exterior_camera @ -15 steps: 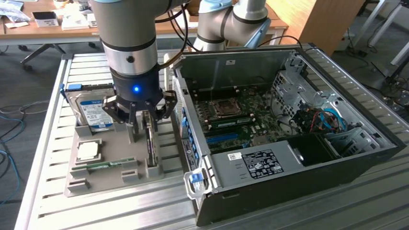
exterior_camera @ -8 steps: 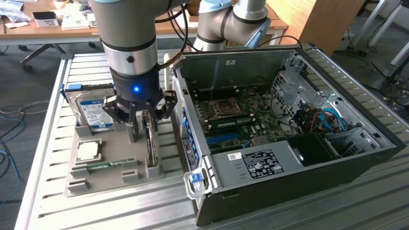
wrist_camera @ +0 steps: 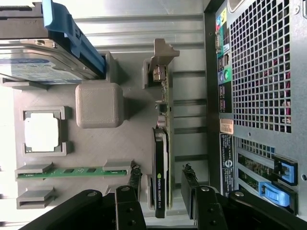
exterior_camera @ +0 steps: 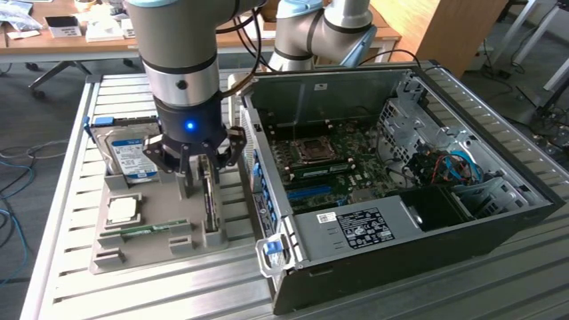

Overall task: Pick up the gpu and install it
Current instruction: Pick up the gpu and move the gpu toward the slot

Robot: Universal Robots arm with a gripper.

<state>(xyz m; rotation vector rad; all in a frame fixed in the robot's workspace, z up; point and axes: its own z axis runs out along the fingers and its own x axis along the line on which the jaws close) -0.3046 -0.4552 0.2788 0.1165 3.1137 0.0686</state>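
The gpu [exterior_camera: 210,200] stands on edge in a slot of the grey holder tray [exterior_camera: 151,243], right beside the open computer case [exterior_camera: 400,200]. In the wrist view the gpu [wrist_camera: 160,158] shows as a thin green board with a dark cooler and a silver bracket at its far end. My gripper [exterior_camera: 197,170] hangs directly over it. The gripper [wrist_camera: 162,179] is open, with one finger [wrist_camera: 134,179] on each side of the card and a gap showing on both sides. The card still sits in its slot.
On the same tray are a silver hard drive [exterior_camera: 129,155] with a blue label, a processor chip [exterior_camera: 122,210], a narrow green memory stick [exterior_camera: 146,230] and a grey block [wrist_camera: 99,105]. The case wall [wrist_camera: 259,72] stands close beside the card. The motherboard [exterior_camera: 329,160] lies exposed inside.
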